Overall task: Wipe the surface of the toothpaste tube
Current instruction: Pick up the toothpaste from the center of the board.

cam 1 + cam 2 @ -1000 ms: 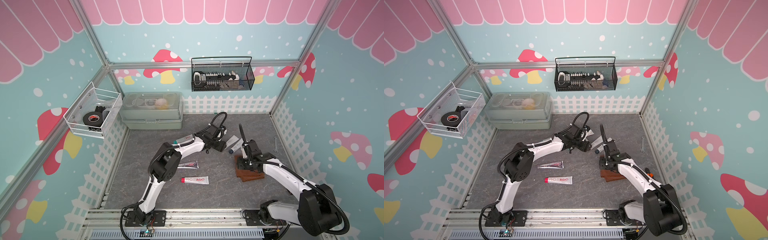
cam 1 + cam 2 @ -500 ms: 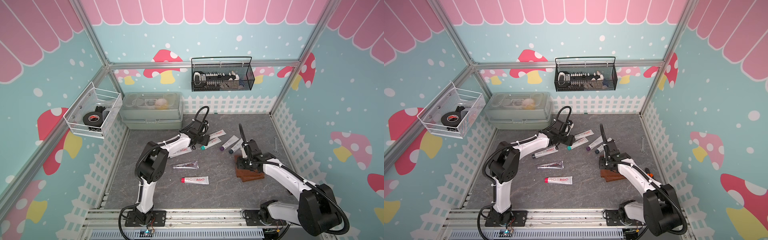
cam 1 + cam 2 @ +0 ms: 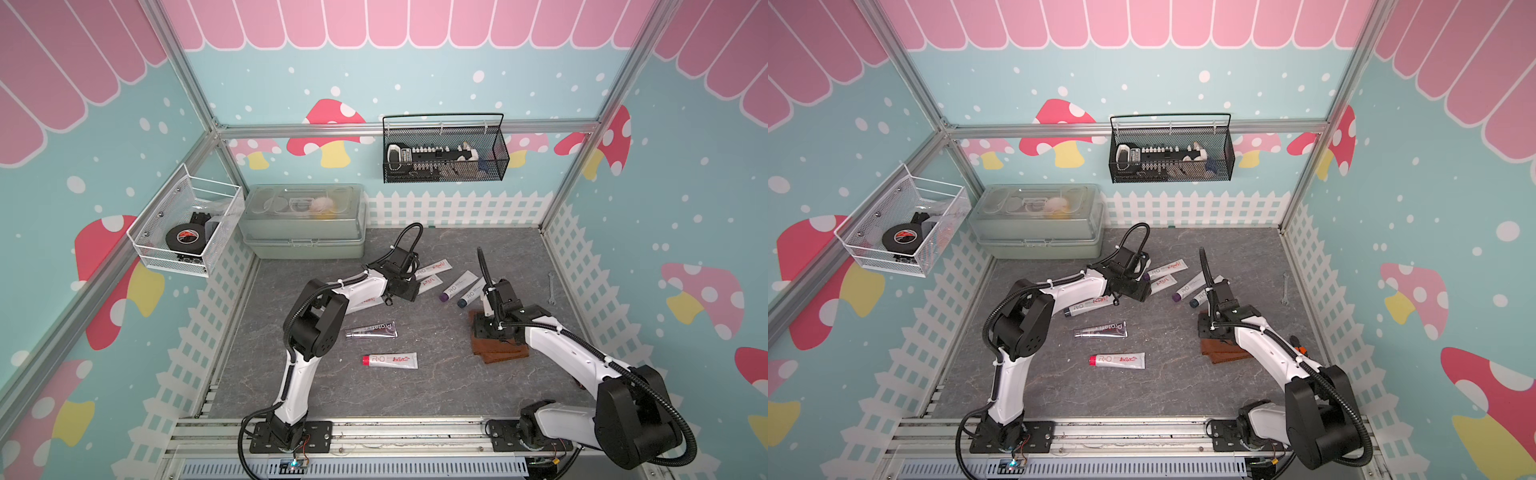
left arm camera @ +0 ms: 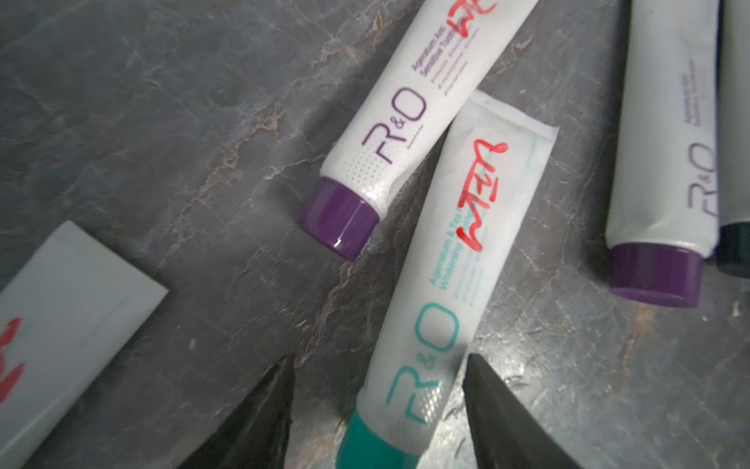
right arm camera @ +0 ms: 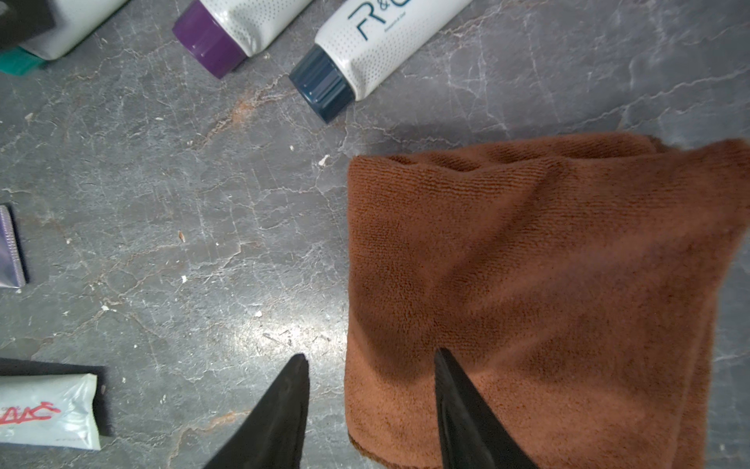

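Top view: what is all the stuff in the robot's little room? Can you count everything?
Toothpaste tubes: seven, six white and one silvery, lying on the table.
Cloth: one, brown, folded on the table beneath the right arm.
Wrench: one, silver, near the table's right edge.
Box: one, pale green with clear lid, table's back left corner.
Wire basket: one, white, on the left wall, holding a black tape roll.
Mesh basket: one, black, on the back wall; contents unclear.
Table: one, grey, marbled.
Left gripper: one, black, open, fingers either side of a teal-capped tube.
Right gripper: one, black, open, over the cloth's edge.
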`<state>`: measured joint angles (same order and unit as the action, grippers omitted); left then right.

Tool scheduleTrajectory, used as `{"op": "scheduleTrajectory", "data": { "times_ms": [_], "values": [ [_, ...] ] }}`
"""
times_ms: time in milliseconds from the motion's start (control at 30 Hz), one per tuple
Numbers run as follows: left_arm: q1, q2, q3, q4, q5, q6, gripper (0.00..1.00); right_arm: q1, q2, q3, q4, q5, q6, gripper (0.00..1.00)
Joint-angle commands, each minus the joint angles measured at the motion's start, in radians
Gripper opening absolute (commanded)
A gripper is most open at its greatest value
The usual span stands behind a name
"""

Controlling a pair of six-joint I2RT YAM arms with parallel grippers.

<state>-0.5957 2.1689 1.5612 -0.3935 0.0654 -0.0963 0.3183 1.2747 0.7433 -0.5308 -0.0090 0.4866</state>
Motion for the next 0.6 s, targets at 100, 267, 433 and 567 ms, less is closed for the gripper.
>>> {"op": "scheduleTrajectory", "data": {
  "times_ms": [100,267,433,567],
  "values": [
    [-0.027,0.057,0.055,-0.060,-0.012,0.032,0.64,-0.004,0.005,-0.007,-0.006,0.006,-0.011,0.50],
    [-0.028,0.062,0.054,-0.064,-0.019,0.035,0.39,-0.004,0.001,-0.009,-0.006,0.004,-0.011,0.50],
    [-0.028,0.035,0.021,-0.048,-0.013,0.026,0.16,-0.004,0.000,-0.010,-0.006,0.003,-0.010,0.50],
    [-0.027,-0.042,-0.062,0.022,0.002,-0.001,0.13,-0.004,0.000,-0.012,-0.006,0.001,-0.010,0.50]
  ]
}}
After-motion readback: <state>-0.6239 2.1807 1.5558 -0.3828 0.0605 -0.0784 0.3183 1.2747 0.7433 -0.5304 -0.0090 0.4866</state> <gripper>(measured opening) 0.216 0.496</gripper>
